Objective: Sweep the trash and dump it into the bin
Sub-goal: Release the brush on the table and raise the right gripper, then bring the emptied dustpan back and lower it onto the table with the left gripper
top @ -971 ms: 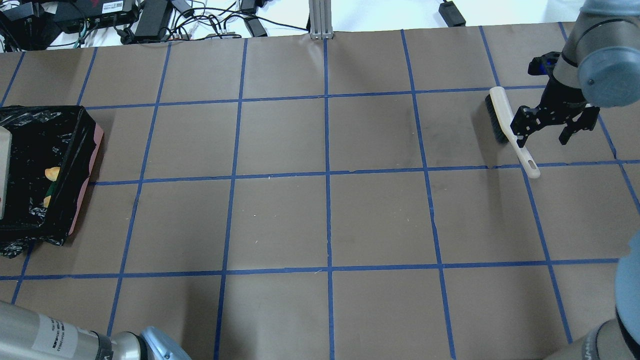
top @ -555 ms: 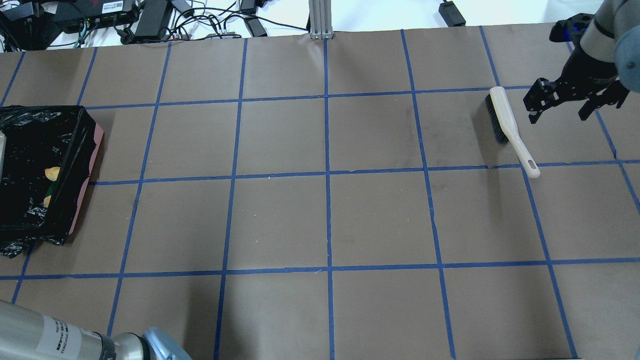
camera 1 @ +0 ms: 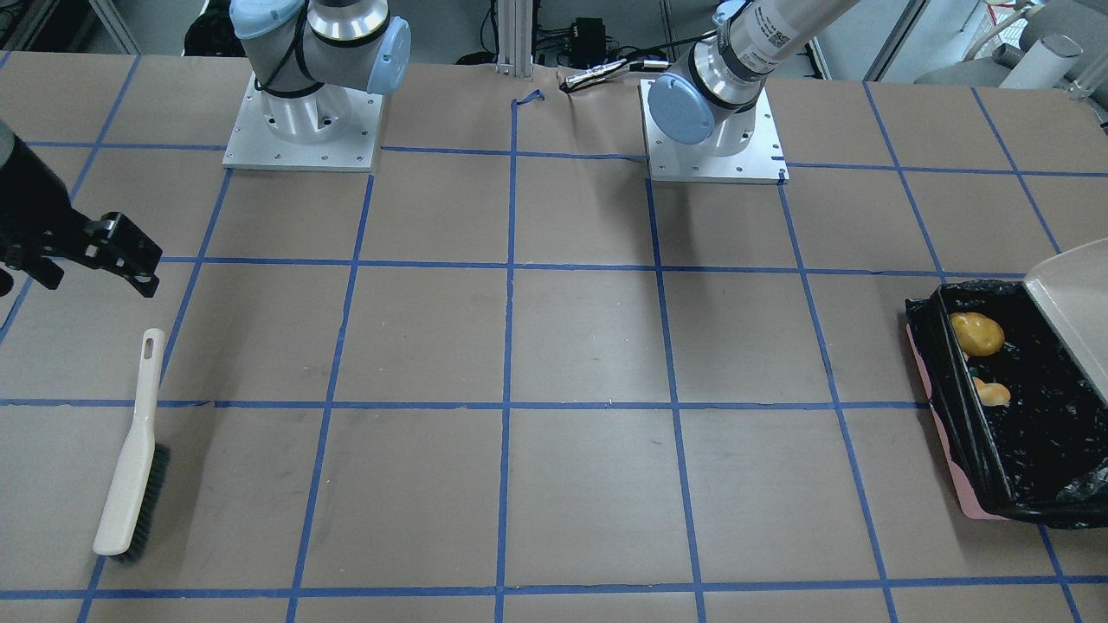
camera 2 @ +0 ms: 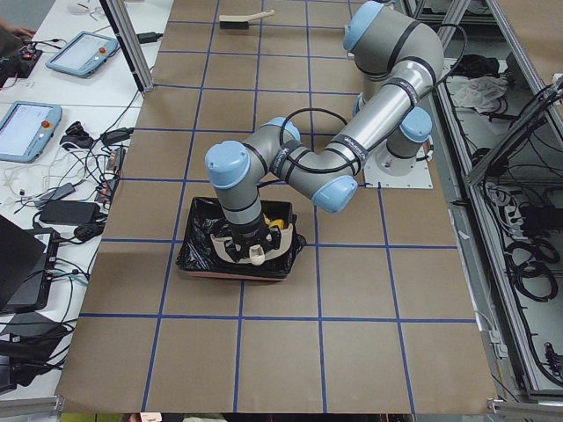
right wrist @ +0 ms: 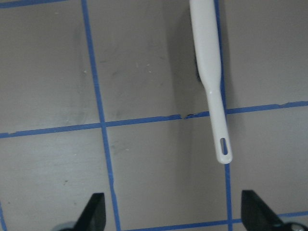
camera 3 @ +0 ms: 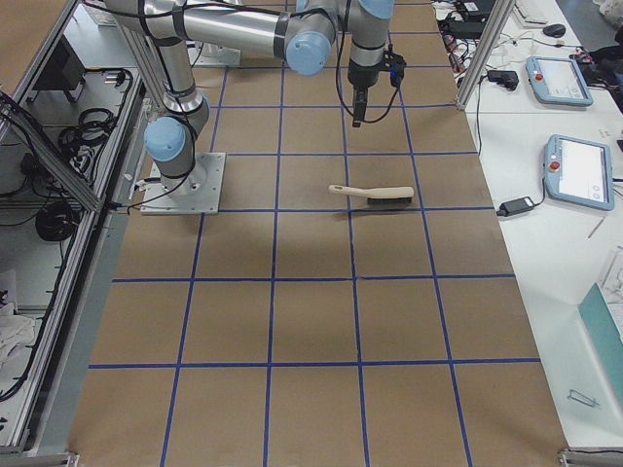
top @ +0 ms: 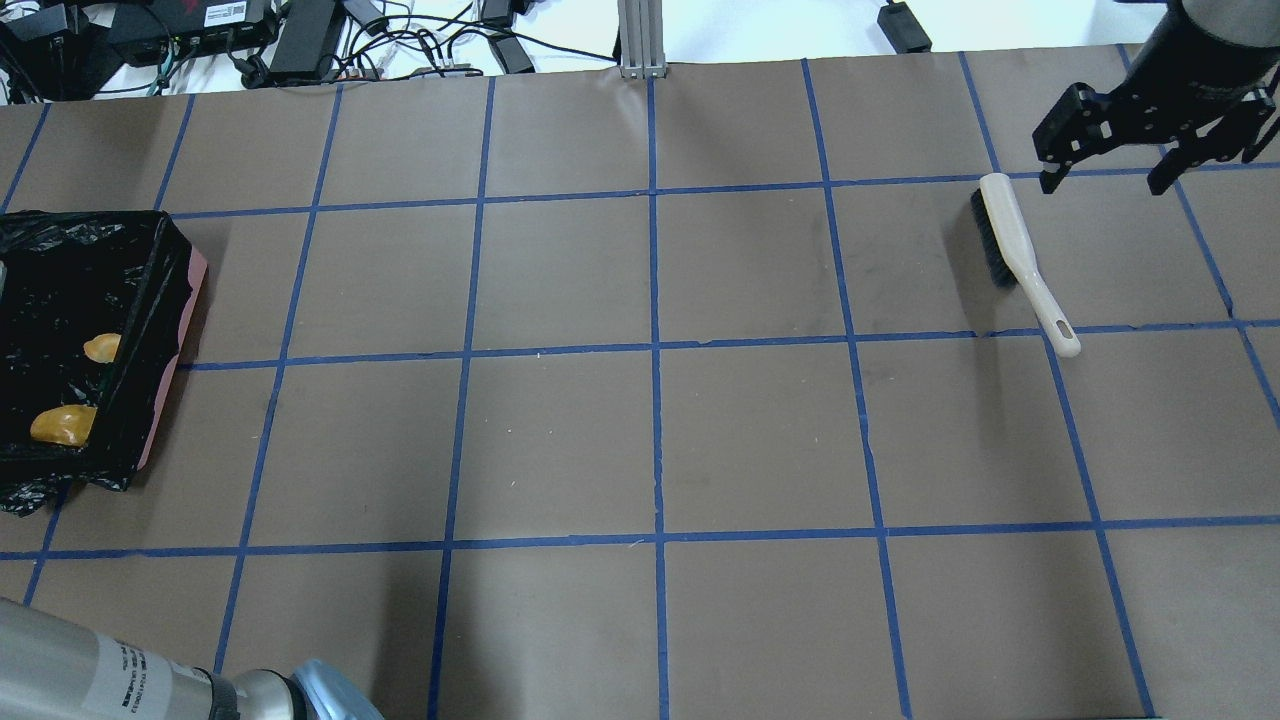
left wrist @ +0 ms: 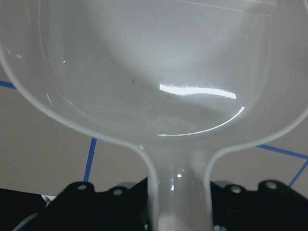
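Bin [top: 150, 300] sits at the robot's left end of the surface [top: 650, 440], black liner, pink edge at its base. Trash is inside it: amber lump [top: 62, 425] in the corner nearer the robot, pale crescent [top: 100, 348] just beyond it, both against the inner wall. The front view shows the same two pieces, lump [camera 1: 976, 333] and crescent [camera 1: 991, 394], near each other but apart. Only these two pieces can be made out.

Left gripper [camera 2: 251, 239] hangs over the bin [camera 2: 198, 259], closed on the dustpan [camera 2: 222, 248] handle. In the left wrist view the dustpan [left wrist: 144, 72] scoop fills the frame, glossy, its handle running back into the gripper. In the front view the dustpan [camera 1: 1073, 294] edge shows above the bin's outer side.

Brush [top: 1010, 240] lies flat on the robot's right side, well apart from the bin, bristles toward the bin side, handle pointing toward the robot with its end at a blue tape line.

Right gripper [top: 1103, 170] hangs above the surface near the brush's handle end, not touching it. Fingers [right wrist: 96, 211] are spread wide and hold nothing; the brush [right wrist: 207, 48] handle shows ahead of them in the right wrist view.
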You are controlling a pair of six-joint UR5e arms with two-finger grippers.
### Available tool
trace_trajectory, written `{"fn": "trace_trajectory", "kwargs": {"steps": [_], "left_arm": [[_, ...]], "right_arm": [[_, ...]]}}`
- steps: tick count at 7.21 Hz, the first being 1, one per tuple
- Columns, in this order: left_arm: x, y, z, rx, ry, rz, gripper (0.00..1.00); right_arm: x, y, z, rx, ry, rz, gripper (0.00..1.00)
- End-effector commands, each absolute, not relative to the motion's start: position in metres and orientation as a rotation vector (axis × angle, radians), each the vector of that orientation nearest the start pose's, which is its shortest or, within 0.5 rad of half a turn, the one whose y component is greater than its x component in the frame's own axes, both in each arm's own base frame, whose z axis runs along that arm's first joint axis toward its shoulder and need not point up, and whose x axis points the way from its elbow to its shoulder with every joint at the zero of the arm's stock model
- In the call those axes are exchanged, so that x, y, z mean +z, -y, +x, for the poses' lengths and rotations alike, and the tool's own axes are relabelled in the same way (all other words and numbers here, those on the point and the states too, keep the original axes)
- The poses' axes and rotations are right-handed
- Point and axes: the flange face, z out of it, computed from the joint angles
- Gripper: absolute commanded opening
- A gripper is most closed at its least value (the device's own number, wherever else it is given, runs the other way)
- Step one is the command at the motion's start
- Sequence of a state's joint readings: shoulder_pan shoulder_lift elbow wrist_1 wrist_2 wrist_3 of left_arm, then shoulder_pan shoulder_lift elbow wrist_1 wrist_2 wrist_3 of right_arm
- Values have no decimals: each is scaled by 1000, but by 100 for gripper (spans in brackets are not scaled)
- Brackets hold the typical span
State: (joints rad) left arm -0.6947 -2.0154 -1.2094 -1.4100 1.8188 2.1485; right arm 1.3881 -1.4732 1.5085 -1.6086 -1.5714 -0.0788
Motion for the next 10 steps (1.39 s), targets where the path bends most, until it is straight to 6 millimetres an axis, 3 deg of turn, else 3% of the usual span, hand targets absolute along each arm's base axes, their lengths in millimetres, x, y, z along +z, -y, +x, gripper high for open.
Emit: {"fn": "trace_trajectory", "kwargs": {"steps": [1, 2, 4, 5, 8, 10], "left_arm": [[431, 520, 451, 257, -2454, 1785, 0], [438, 519, 447, 192, -2453, 1791, 0], [442, 524, 426, 30, -2480, 1850, 0], [439, 535, 404, -58, -2503, 1916, 0], [415, 596, 296, -235, -2431, 2165, 0], [391, 615, 235, -229, -2395, 2292, 0]], "right_arm": [[488, 531, 123, -36, -3129, 221, 100], [496, 524, 133, -55, -3108, 205, 100], [530, 506, 129, -192, -3096, 195, 100], [538, 502, 132, -241, -3086, 186, 100], [532, 500, 132, -242, -3088, 186, 100], [532, 499, 132, -242, -3088, 184, 100]]}}
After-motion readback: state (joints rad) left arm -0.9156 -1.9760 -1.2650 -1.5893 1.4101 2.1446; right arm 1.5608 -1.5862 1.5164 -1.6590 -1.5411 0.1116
